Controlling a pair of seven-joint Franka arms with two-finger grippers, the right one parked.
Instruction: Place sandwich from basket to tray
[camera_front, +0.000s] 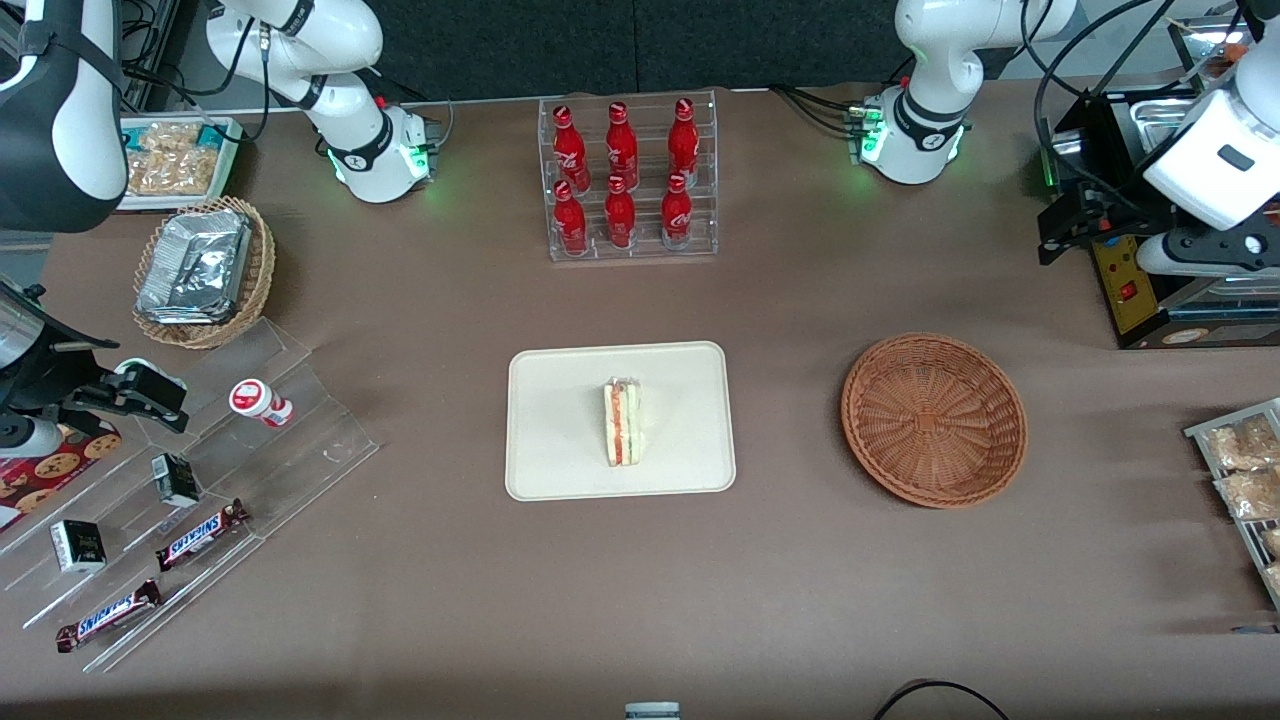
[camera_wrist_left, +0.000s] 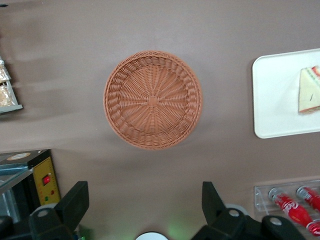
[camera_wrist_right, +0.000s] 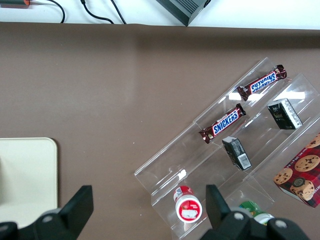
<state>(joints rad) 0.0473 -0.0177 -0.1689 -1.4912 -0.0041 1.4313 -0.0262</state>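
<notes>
Brown worktop, evenly lit. We note the sandwich lying on the tray near its middle, filling stripe facing up. The basket sits beside the tray toward the working arm's end of the worktop, apart from it and with nothing in it. The gripper hangs high above the worktop, beyond the basket; we see its fingers spread wide, holding nothing. A clear rack of red bottles stands farther from the front camera than the tray.
</notes>
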